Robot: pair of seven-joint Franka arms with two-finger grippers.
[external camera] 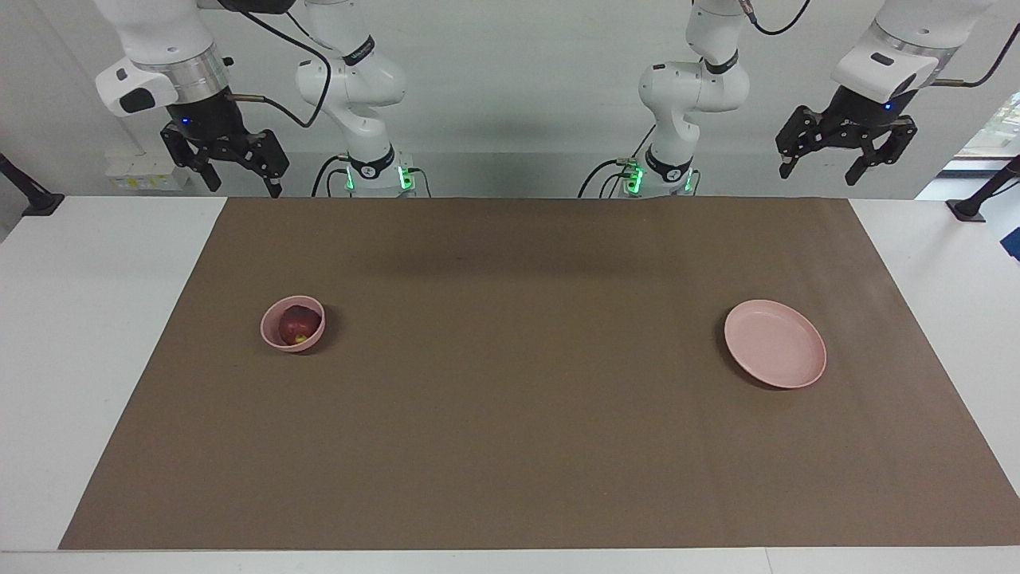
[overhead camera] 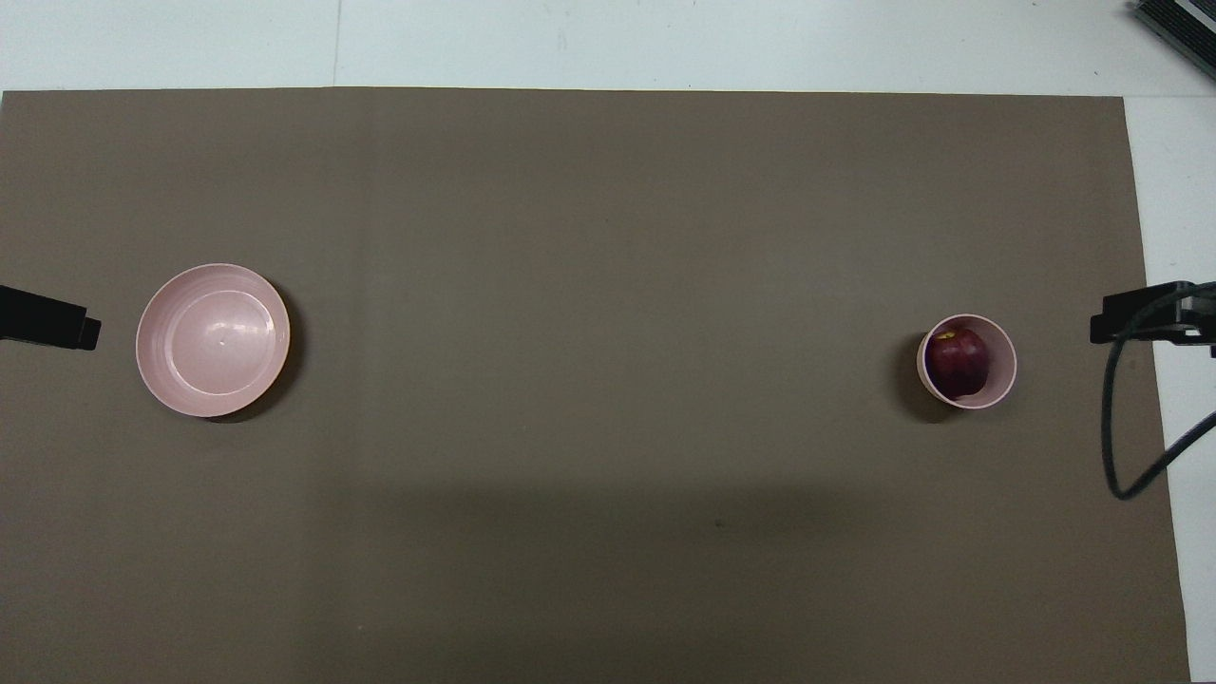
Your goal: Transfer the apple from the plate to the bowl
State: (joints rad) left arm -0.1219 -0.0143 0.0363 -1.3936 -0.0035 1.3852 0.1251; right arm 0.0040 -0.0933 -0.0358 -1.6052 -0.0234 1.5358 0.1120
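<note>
The dark red apple lies inside the small deep pink bowl, toward the right arm's end of the brown mat. It shows in the overhead view too, the apple in the bowl. The wide pink plate sits empty toward the left arm's end and also shows in the overhead view. My right gripper hangs open and empty, high above the table edge near its base. My left gripper hangs open and empty, high near its own base. Neither is over the bowl or plate.
The brown mat covers most of the white table. Black camera mounts stand at both table ends. A black cable hangs from the right arm at the mat's edge.
</note>
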